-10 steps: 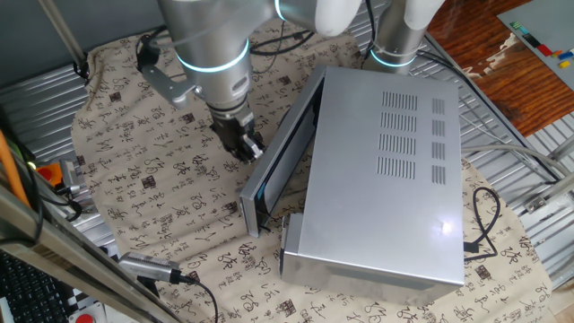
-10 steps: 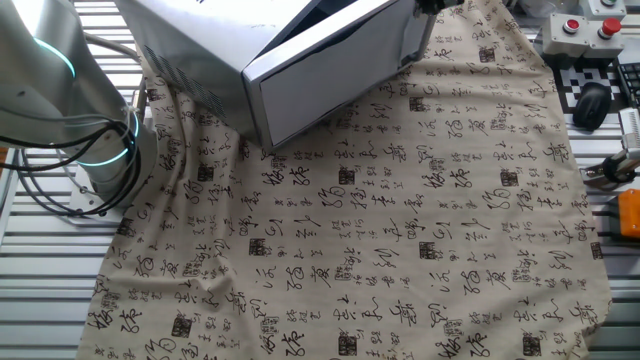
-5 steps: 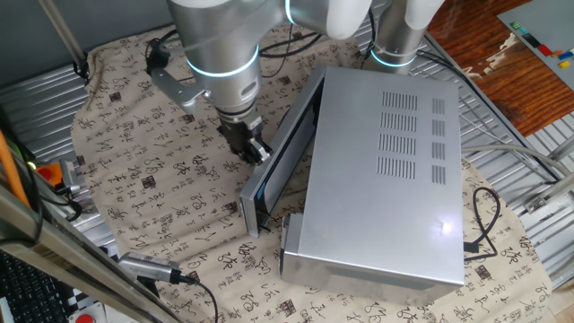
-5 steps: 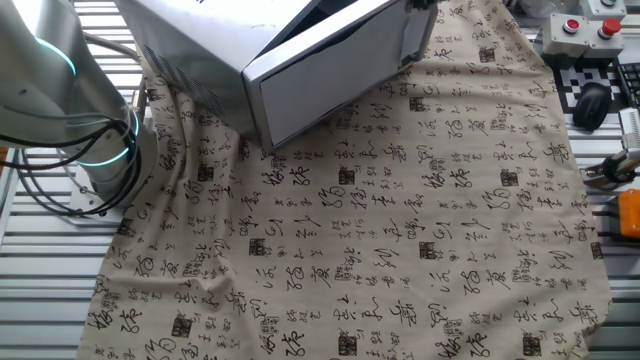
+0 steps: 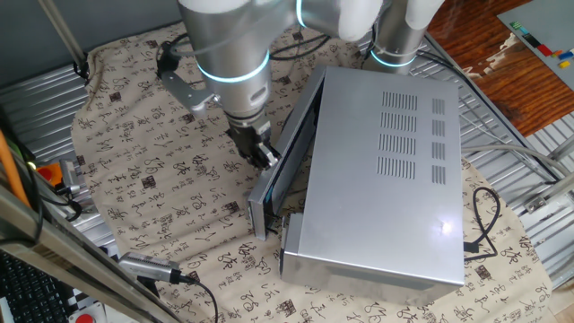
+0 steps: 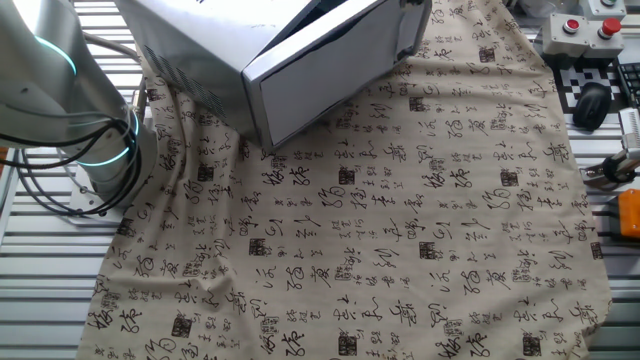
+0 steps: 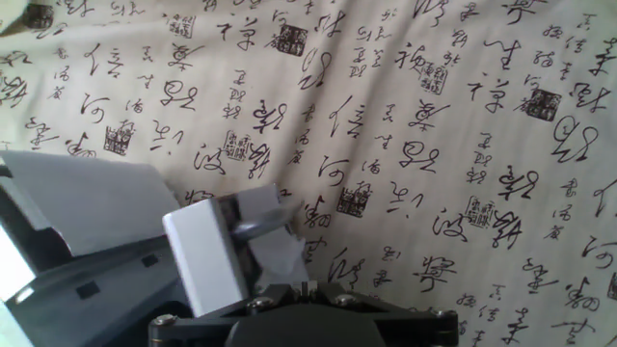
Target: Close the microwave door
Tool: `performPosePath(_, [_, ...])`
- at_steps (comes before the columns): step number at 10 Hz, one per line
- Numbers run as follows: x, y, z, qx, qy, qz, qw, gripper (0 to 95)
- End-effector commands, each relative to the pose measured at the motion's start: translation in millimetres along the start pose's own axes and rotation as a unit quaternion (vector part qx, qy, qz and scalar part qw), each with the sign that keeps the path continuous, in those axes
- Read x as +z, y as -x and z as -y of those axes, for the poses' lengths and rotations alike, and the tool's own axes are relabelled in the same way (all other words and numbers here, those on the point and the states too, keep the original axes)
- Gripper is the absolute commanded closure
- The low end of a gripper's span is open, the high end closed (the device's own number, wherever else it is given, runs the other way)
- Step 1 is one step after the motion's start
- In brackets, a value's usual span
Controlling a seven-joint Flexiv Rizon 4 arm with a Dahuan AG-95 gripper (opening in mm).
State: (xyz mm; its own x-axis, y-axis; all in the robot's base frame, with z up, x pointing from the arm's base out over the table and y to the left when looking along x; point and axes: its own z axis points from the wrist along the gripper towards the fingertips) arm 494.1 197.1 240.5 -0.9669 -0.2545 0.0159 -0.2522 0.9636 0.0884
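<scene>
The microwave (image 5: 386, 179) is a large silver-grey box with vent slots on top, standing on a cloth printed with characters. The microwave door (image 5: 280, 170) stands ajar at a narrow angle, its free end towards the front left. My gripper (image 5: 264, 154) has its fingers together and presses on the door's outer face near the middle. In the other fixed view the door (image 6: 330, 75) shows its pale face, angled off the microwave body (image 6: 190, 40). In the hand view the gripper (image 7: 253, 249) is next to the door panel (image 7: 87, 207), with cloth beyond.
A black power cord (image 5: 484, 220) runs from the microwave's rear right. The arm's base (image 6: 80, 130) stands at the cloth's left edge. A box with red buttons (image 6: 585, 28) and an orange object (image 6: 630, 212) lie at the right. A cabled tool (image 5: 152, 267) lies front left.
My gripper has moved right and forward against the door. The door has swung in towards the microwave, so the gap is narrower.
</scene>
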Motion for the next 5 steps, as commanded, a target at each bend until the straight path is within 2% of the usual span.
performPosePath(1, [1.8, -0.5, -10.4, 0.008, 0.0, 0.0, 1.0, 95.0])
performPosePath(5, [1.8, -3.1, -23.0, 0.024, -0.002, -0.008, 0.9997, 95.0])
